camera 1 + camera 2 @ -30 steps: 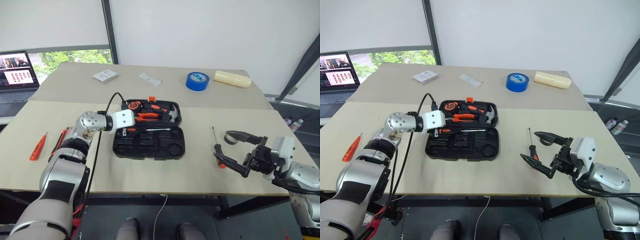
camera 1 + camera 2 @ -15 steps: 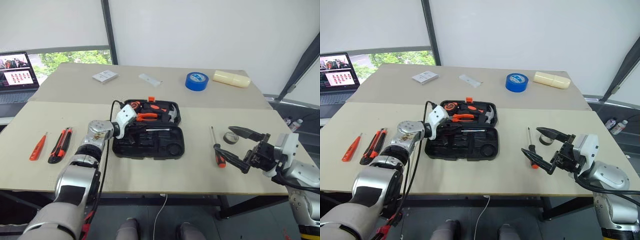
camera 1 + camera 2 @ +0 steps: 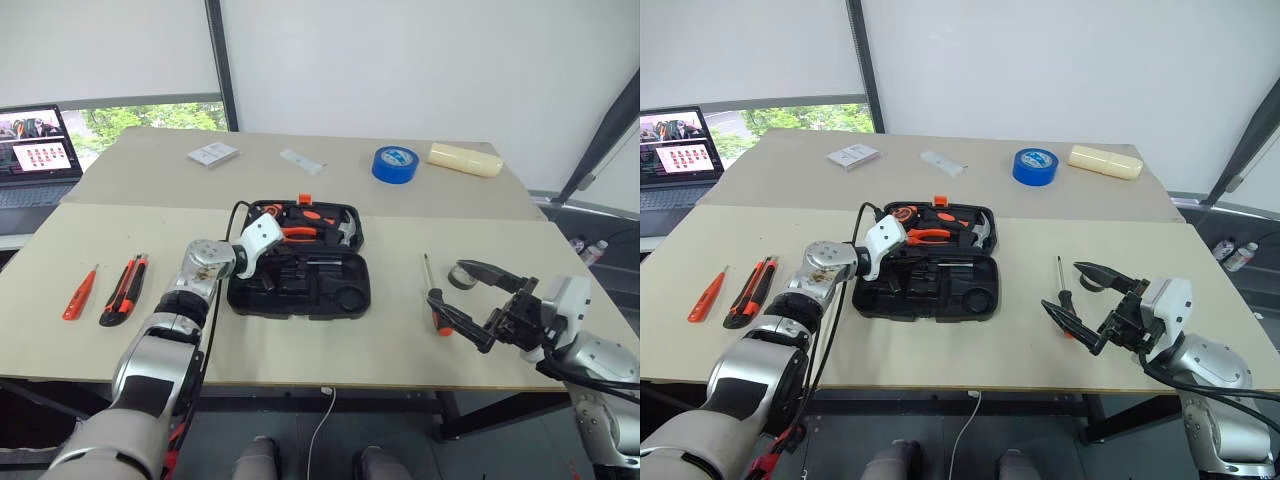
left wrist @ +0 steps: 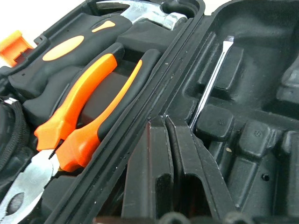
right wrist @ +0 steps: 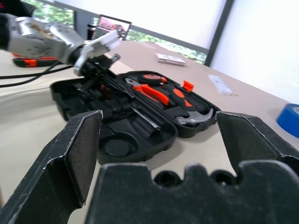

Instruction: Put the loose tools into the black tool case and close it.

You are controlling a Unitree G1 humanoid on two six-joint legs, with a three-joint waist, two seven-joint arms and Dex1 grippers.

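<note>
Reaching into the open black tool case [image 3: 300,272] at mid-table, the left gripper [image 3: 262,262] has its fingers pressed together over the near half, beside a screwdriver shaft [image 4: 210,88] seated in its slot; whether anything is pinched can't be told from the wrist view, prob. nothing. The right gripper [image 3: 470,300] hovers spread wide w/ nothing in it, just by a loose screwdriver [image 3: 434,300] and the small grey tape roll [image 3: 462,274]. The tester screwdriver [image 3: 78,293] and utility knife [image 3: 123,291] lie well left of the case. These tools look light and rigid, handles likely rubbery, so grip mid-handle, not the slick shaft. The tape roll is best taken across its rim.
</note>
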